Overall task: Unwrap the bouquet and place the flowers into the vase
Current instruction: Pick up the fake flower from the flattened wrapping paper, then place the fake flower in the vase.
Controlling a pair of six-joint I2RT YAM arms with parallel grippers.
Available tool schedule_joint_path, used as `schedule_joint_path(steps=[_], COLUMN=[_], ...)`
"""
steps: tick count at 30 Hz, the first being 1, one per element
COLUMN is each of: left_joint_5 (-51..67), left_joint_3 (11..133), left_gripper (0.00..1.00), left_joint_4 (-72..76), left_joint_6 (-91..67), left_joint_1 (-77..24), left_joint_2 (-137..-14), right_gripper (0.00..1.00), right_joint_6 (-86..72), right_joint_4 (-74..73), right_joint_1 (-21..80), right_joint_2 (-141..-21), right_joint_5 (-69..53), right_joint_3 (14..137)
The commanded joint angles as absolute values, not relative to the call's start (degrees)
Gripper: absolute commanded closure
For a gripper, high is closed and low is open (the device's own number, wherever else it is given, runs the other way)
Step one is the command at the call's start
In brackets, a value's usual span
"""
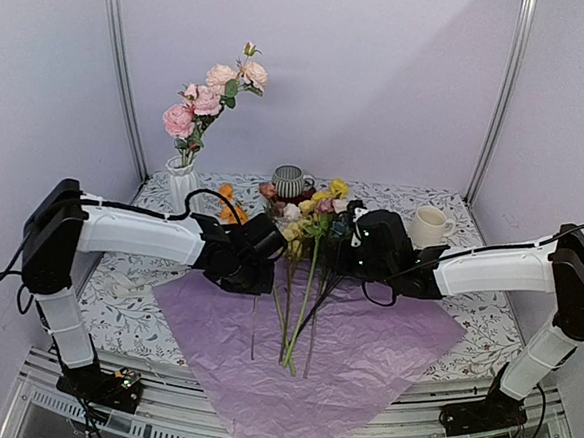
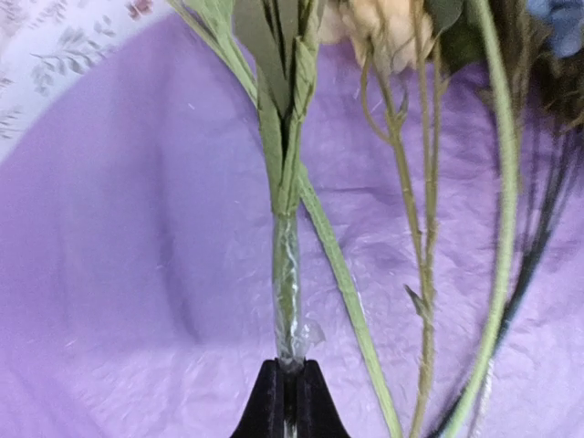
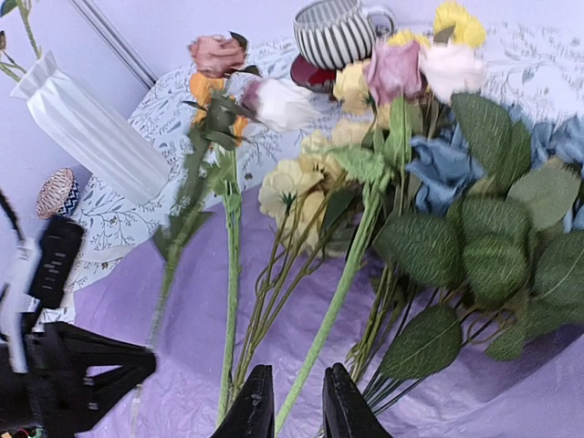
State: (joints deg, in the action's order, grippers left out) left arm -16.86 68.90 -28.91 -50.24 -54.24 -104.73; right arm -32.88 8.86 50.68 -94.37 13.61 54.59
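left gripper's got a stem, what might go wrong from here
The left gripper pinches one stem around its middle; it may slip or swing when lifted. A neighbouring stem runs right beside it, so lifting could drag that along. The vase is slim and already holds tall pink roses leaning right; a nudge at the neck could tip it.

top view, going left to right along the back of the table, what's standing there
white vase holding pink roses → striped mug → cream mug
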Motion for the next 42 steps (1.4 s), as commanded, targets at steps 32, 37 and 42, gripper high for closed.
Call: schedule_joint_path(steps=[32,37,42], left_joint_5=[-2.44,-15.07,-22.69], left_joint_3=[34.41,42.86,46.89], left_gripper=[1.0,1.0,1.0], left_joint_4=[10.51,3.54,7.78], left_joint_6=[-11.82,-6.43,0.92], left_joint_1=[-55.22,-51.0,-44.14], left_joint_2=[-40.21,-36.44,-36.66], right_gripper=[0.76,0.77,0.77], right_joint_6=[-13.4,-13.25,-12.76], right_joint_4=[35.72,36.11,36.76], right_joint_1=[49.57,49.61,49.6], right_joint_2=[-79.04,-80.24,-81.89], right_joint_5=[27.14,26.18,26.02], right_joint_3=[34.24,34.36,34.57])
